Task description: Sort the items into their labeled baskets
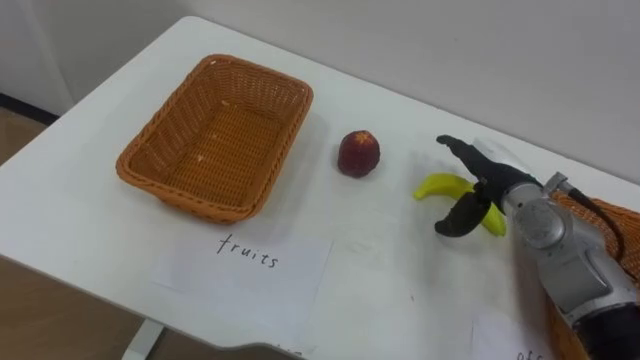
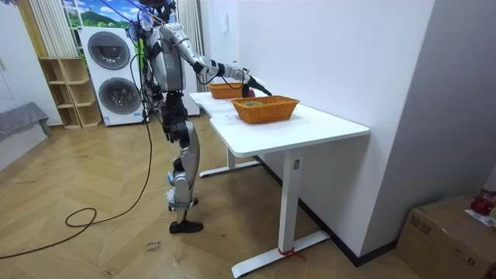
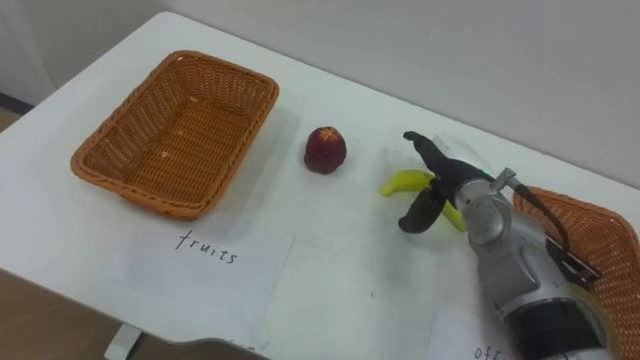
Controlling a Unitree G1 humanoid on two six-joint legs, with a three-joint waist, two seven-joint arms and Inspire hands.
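Fruit basket (image 1: 215, 140) sits toward our table's (image 1: 400, 280) left edge, with a second basket (image 3: 610, 240) at the right edge. Our right hand (image 1: 487, 188) hangs spread over the banana (image 1: 438, 186) near the far edge. The apple (image 1: 358, 153) lies between banana and fruit basket.

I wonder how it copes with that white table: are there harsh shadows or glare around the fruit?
Left eye view: the light is soft and even; the apple and the right hand at the banana throw only faint shadows on the table, and nothing glares. Room view: the tabletop looks evenly bright, without hot spots.
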